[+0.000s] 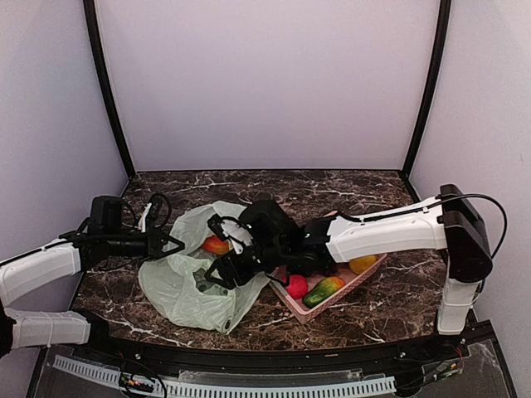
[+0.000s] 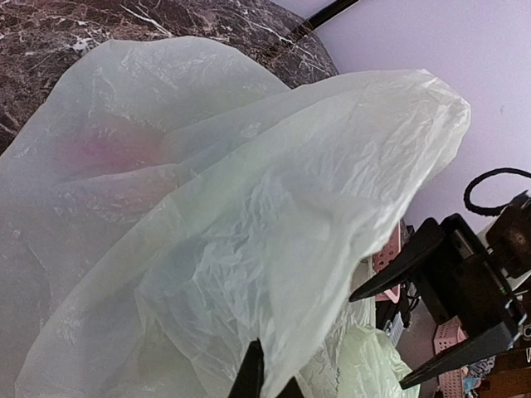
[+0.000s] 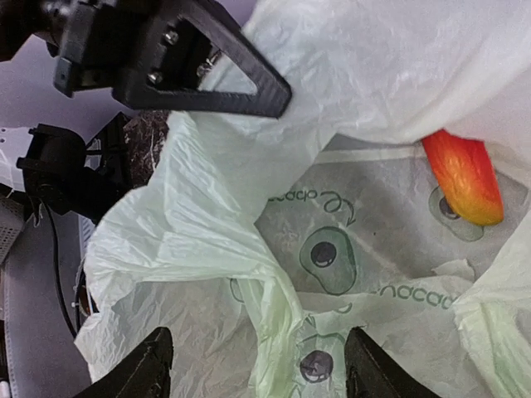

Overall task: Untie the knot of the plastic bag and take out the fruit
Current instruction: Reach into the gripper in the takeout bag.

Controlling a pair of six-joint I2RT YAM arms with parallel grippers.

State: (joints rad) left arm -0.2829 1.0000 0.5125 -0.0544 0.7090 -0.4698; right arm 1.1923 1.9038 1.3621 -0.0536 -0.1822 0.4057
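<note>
The plastic bag (image 1: 187,290) slumps near the worktop's (image 1: 390,313) front-left edge. Its mouth is open and an orange-red fruit (image 1: 216,245) shows inside; crinkled film hides anything else in it. Just right of the bag, the pink basket (image 1: 309,315) holds a red fruit (image 1: 297,287), a mango (image 1: 323,290) and a yellow piece (image 1: 362,264), and the right arm (image 1: 382,232) partly covers it. The left tool (image 1: 176,242) is closed, pinching the bag's film. The right tool (image 3: 260,369) gapes at the mouth.

The plastic bag (image 3: 191,224) gapes, showing a red-orange fruit (image 3: 465,178) inside.

Green print on plastic bag (image 3: 390,274): seemingly "avocado", partly legible; nothing else.
</note>
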